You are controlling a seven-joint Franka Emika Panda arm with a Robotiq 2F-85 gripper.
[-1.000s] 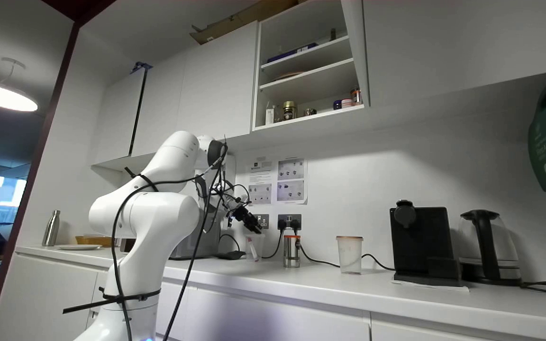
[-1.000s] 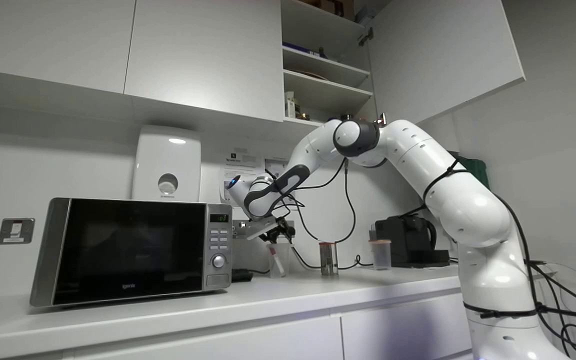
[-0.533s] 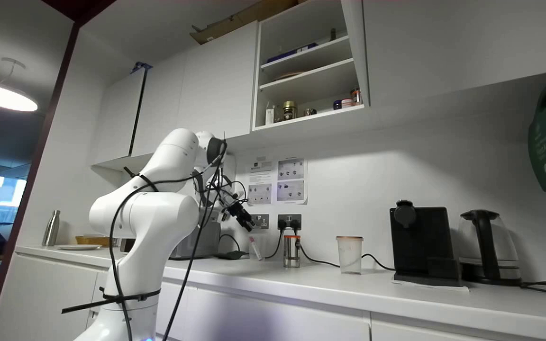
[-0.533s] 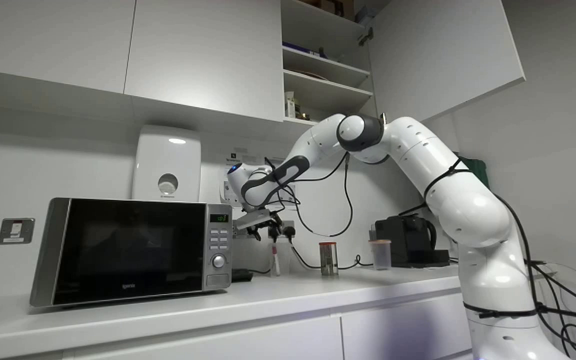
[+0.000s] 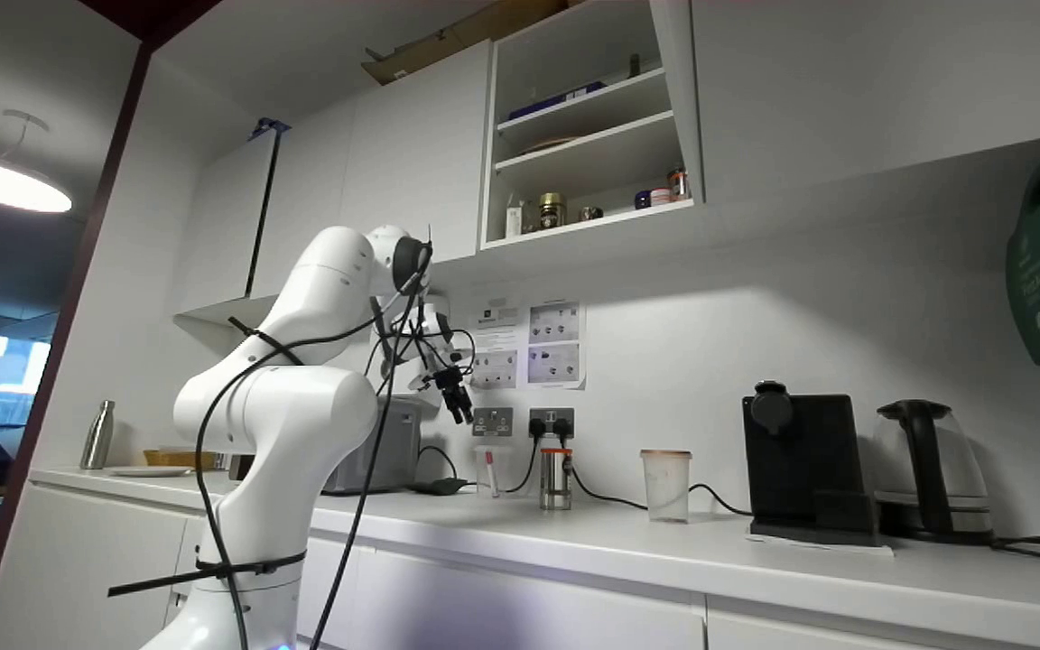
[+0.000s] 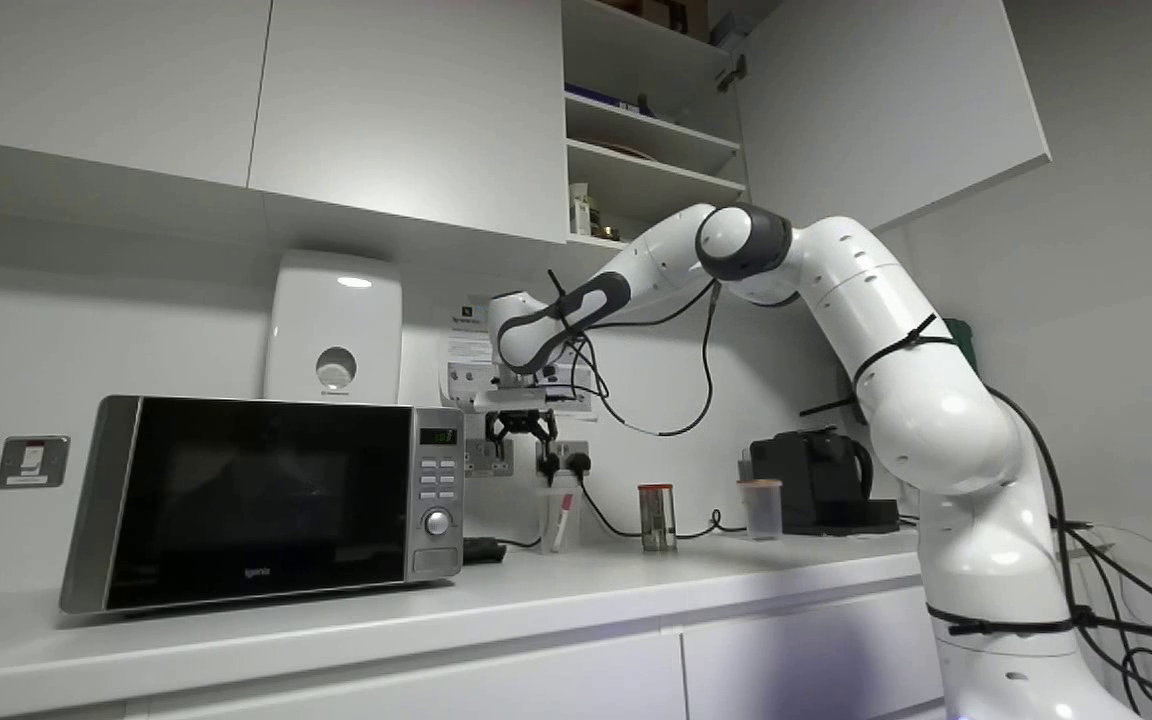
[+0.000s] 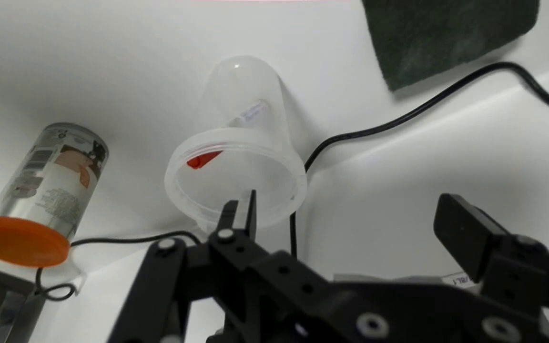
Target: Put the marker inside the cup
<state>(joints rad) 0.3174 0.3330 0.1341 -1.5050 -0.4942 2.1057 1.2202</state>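
Observation:
A clear plastic cup [image 7: 243,78] stands upright on the counter, seen in both exterior views too. Inside it leans the marker [image 7: 203,159], its red end up near the rim and its pale body reaching down to the cup's bottom. From outside, the marker [image 6: 563,523] shows through the cup's wall, slightly tilted. My gripper [image 7: 348,197] is open with nothing between its fingers. It hangs above the cup and off to its microwave side, pointing down, as an exterior view shows the gripper [image 6: 524,460] apart from the cup.
Beside the cup stands a metal can [image 5: 555,483] with an orange lid. Farther along are another clear tub [image 5: 667,487], a black coffee machine [image 5: 804,469] and a glass kettle [image 5: 935,469]. A microwave [image 6: 266,500] sits close by. Black cables [image 7: 384,127] run behind the cup.
My gripper has opened, let go of the marker at the cup's mouth, and risen away toward the microwave, turning to point down. The marker has settled at a different lean inside the cup.

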